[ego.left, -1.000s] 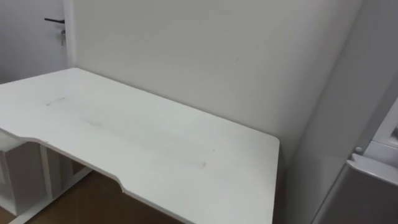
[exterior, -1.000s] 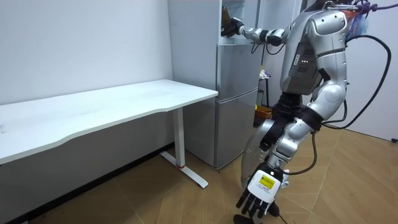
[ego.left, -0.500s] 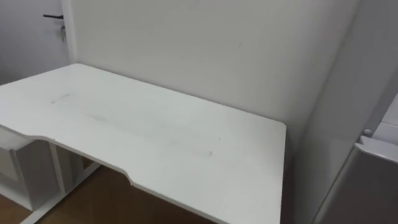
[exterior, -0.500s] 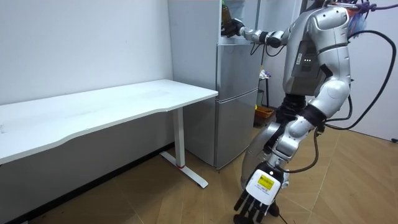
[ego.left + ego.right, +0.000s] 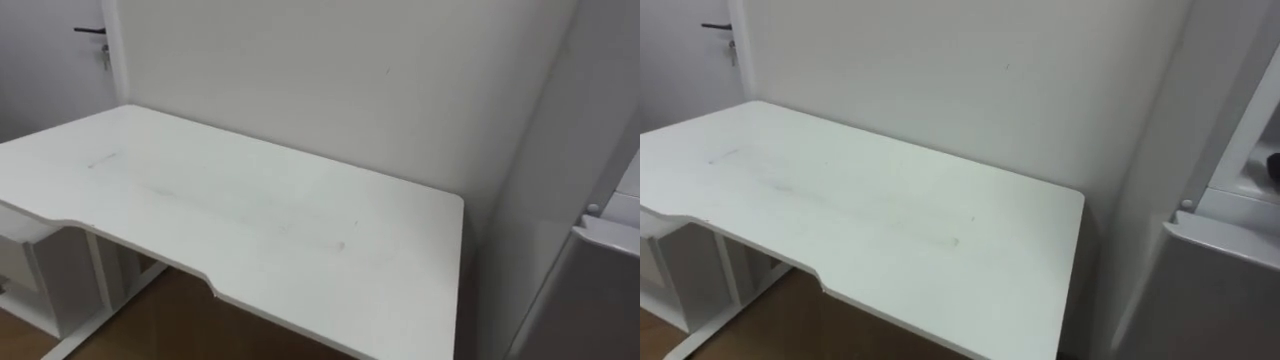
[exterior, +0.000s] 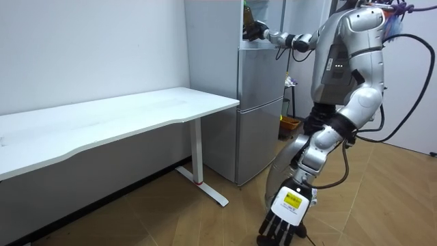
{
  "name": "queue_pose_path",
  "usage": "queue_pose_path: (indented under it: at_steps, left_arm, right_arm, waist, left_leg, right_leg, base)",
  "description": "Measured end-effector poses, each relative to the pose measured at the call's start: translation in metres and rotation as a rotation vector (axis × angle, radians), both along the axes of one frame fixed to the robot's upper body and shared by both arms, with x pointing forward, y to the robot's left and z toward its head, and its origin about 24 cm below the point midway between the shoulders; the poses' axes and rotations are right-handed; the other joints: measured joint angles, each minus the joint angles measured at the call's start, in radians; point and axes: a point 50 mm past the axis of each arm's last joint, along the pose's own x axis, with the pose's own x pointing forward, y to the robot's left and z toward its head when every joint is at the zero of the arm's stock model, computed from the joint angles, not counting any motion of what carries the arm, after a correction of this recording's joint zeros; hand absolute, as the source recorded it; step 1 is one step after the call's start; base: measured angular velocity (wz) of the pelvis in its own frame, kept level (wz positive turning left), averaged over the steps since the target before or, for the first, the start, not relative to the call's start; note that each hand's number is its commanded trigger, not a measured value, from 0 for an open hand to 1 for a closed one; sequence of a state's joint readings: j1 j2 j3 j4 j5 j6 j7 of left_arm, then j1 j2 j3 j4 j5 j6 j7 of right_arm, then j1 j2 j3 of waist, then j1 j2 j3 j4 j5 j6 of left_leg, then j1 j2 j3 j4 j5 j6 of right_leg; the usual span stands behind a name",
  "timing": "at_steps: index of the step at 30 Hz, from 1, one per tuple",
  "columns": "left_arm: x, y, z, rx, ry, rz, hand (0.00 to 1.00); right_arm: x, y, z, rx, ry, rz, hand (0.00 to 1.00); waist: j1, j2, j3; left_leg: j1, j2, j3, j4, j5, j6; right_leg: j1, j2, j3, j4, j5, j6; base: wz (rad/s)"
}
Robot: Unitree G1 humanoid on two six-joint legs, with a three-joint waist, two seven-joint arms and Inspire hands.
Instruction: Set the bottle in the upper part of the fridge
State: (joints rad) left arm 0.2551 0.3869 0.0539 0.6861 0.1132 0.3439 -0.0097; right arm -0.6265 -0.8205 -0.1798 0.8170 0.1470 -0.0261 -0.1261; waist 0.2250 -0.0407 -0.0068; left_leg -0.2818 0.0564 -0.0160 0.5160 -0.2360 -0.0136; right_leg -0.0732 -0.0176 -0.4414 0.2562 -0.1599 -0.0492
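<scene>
Dark fingers of the right hand (image 6: 255, 31) are tucked into the upper fridge compartment (image 6: 247, 19) at the top, just right of the middle of the room view, and I honestly can't tell if they're curled round anything or spread. Arm's stretched out level at shoulder height, which makes sense since that's where the top opening sits. I can't pick the bottle out cleanly. My guess is it's right there at that hand, inside the compartment, either being set down or just about to be.

Left hand (image 6: 283, 217) hangs low on the near side, close to the wood floor (image 6: 205, 219), fingers loose, pointing down and holding nothing. Looks like it's just parked out of the way while the other arm does the job.

Robot stands right beside the silver fridge (image 6: 259, 109), leaning its body back a bit.

Funny thing is the head camera looks mostly at the white desk (image 5: 250, 220) to the left, bare surface, with the fridge edge only at the far right. So the placing is probably half blind, and clipping the compartment edge would be my worry.
</scene>
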Motion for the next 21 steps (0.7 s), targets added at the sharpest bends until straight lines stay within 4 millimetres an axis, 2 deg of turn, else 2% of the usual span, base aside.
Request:
queue_pose_path:
  at_steps: [7,11,17,21]
  left_arm:
    - [-0.001,0.001,0.000,0.003,0.012,0.009,0.00]
    - [-0.004,0.001,-0.001,0.002,0.030,0.020,0.00]
    - [-0.006,0.001,-0.001,0.004,0.042,0.026,0.00]
    - [-0.017,0.001,-0.003,0.003,0.069,0.037,0.00]
  right_arm:
    - [0.001,0.001,-0.003,0.018,0.032,0.054,0.00]
    - [-0.001,0.001,-0.011,0.079,0.039,0.096,0.00]
    - [-0.014,-0.008,-0.026,0.332,-0.064,0.180,0.00]
    - [-0.024,-0.008,-0.044,0.517,-0.147,0.270,0.00]
  waist:
    - [-0.003,0.000,-0.0003]
    - [-0.002,-0.001,-0.0005]
    - [-0.005,-0.002,-0.0013]
    - [-0.025,-0.002,-0.0029]
  left_leg:
    - [0.029,0.001,0.005,-0.007,0.001,0.002]
    - [0.065,0.002,0.009,-0.022,0.001,0.002]
    - [0.084,0.002,0.008,-0.029,0.002,0.000]
    - [0.110,0.002,0.012,-0.036,0.003,-0.001]
  right_leg:
    - [0.024,0.000,0.001,-0.002,-0.004,0.001]
    - [0.059,0.003,0.001,-0.018,-0.004,0.001]
    - [0.080,0.003,-0.003,-0.019,-0.008,0.000]
    - [0.104,0.002,-0.001,-0.022,-0.011,0.002]
  base:
    - [-0.01]
    - [-0.01]
    - [0.03]
    - [0.02]
